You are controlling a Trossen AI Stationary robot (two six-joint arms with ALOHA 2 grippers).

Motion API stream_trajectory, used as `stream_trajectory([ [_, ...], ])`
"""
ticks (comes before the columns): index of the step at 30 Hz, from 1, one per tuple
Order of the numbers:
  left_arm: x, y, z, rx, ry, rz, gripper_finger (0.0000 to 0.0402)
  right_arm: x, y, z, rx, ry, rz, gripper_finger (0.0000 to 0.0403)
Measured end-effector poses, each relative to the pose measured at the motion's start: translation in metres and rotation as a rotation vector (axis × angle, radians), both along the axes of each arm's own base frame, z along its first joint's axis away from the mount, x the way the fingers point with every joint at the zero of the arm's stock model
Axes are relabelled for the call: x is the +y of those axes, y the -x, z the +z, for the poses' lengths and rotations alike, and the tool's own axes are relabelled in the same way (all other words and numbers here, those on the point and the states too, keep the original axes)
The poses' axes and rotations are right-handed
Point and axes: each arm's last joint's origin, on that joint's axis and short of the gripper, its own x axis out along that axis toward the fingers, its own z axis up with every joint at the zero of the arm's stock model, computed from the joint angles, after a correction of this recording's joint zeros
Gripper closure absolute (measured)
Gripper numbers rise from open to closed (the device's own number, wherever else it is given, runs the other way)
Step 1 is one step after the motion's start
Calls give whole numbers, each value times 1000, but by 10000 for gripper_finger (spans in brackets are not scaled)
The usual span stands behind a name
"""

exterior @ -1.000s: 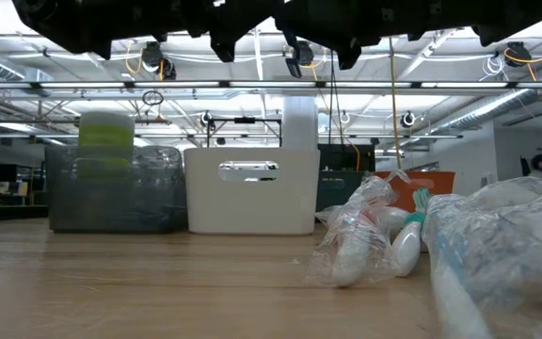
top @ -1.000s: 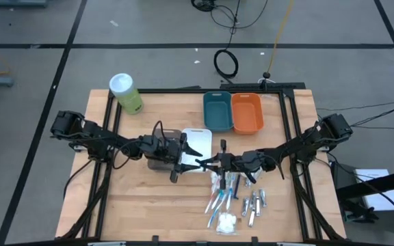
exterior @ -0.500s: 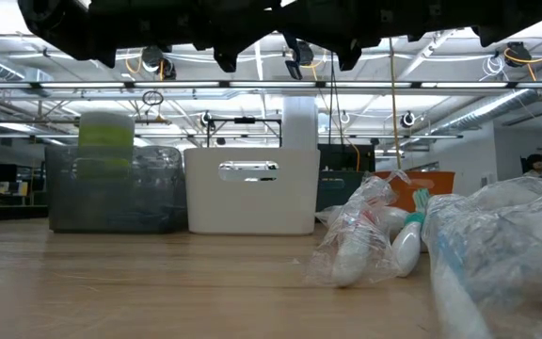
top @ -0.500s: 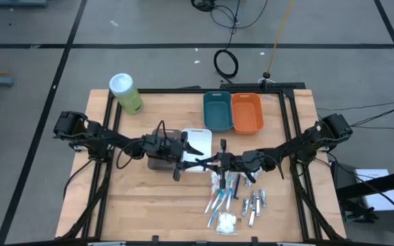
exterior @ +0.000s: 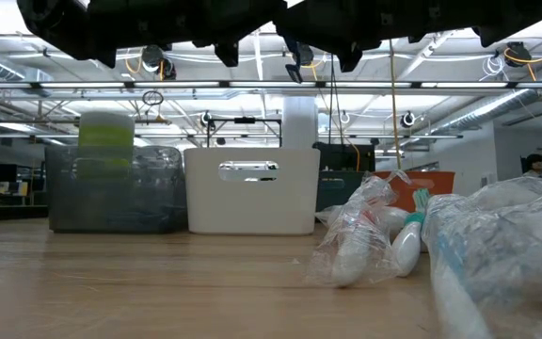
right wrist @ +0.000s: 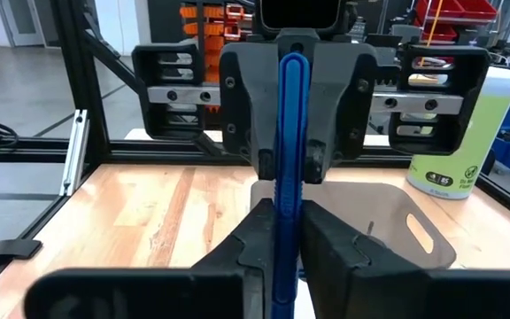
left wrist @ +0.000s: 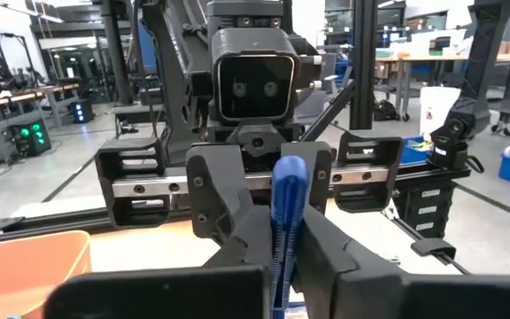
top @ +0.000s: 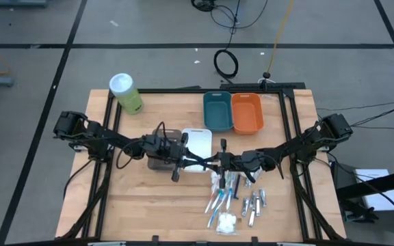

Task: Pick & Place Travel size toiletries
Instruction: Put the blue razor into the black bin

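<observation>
A slim blue razor with a ribbed handle is held level in the air between my two grippers, which face each other. It also shows in the right wrist view. My left gripper and my right gripper meet above the near right corner of the white bin. Both are shut on the razor. The other travel size toiletries, toothbrushes, silvery tubes and white packets, lie in a heap on the table near my right gripper. My left gripper pinches one end of the blue razor's handle between its two fingers. It comes level from the table's left, fingers lying along the handle. The razor is clear of the table and bins. My right gripper pinches the razor's other end between its two fingers. It comes level from the table's right, fingers along the handle. The razor spans the short gap to the other gripper.
A brown bin sits under my left wrist beside the white bin. A teal bin and an orange bin stand at the far edge. A green canister with a white lid stands at the far left corner. Plastic-wrapped items lie near.
My left gripper has shut on the blue razor that my right gripper holds out; its fingers stood spread a second ago. Both arms have otherwise stayed in place above the white bin.
</observation>
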Motion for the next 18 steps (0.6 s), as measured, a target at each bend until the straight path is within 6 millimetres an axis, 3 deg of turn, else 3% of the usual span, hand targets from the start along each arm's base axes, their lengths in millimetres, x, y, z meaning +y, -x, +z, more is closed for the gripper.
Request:
stream_trajectory([
  [5, 0, 0, 0, 4, 8, 6, 386, 0, 0, -2, 18, -25, -4, 340],
  [11, 2, 4, 6, 18, 42, 37, 387, 0, 0, -5, 45, -72, -5, 255],
  [18, 11, 29, 27, 169, 30, 151, 392, 2, 8, -1, 113, -82, 1, 195],
])
